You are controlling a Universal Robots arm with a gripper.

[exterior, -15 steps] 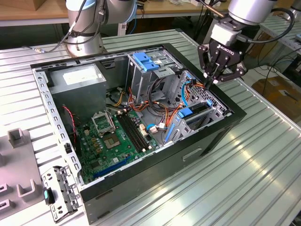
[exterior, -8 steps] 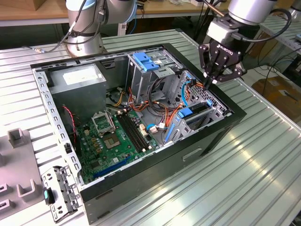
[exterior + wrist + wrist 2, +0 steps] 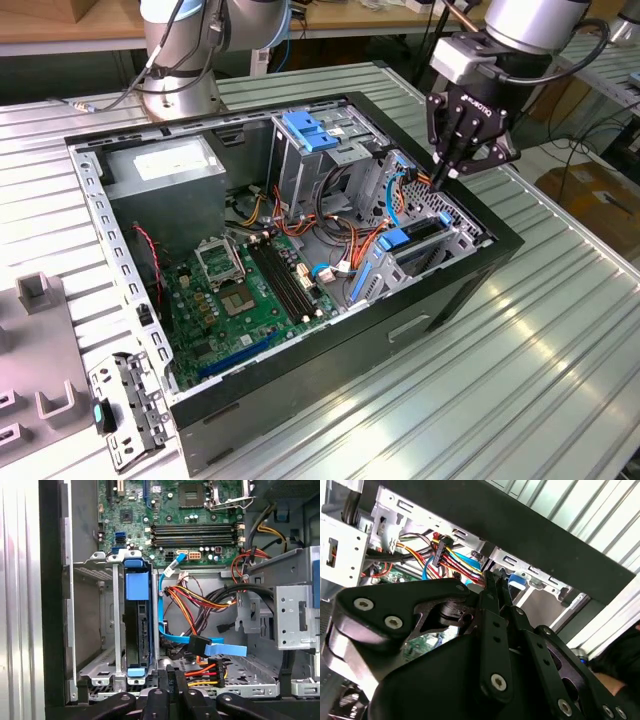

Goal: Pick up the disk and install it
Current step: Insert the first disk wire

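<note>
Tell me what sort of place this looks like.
Probably a robotics lab or test workshop. An opened computer case lies on a ribbed metal table, the arm's claw hangs beside its drive bay, and a second robot base stands behind, with workbenches and cardboard boxes around.

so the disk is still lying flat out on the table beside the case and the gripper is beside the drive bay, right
Not quite. The disk already stands on edge in the drive bay inside the case, as the first wrist view shows. The gripper is indeed beside that bay.
</note>
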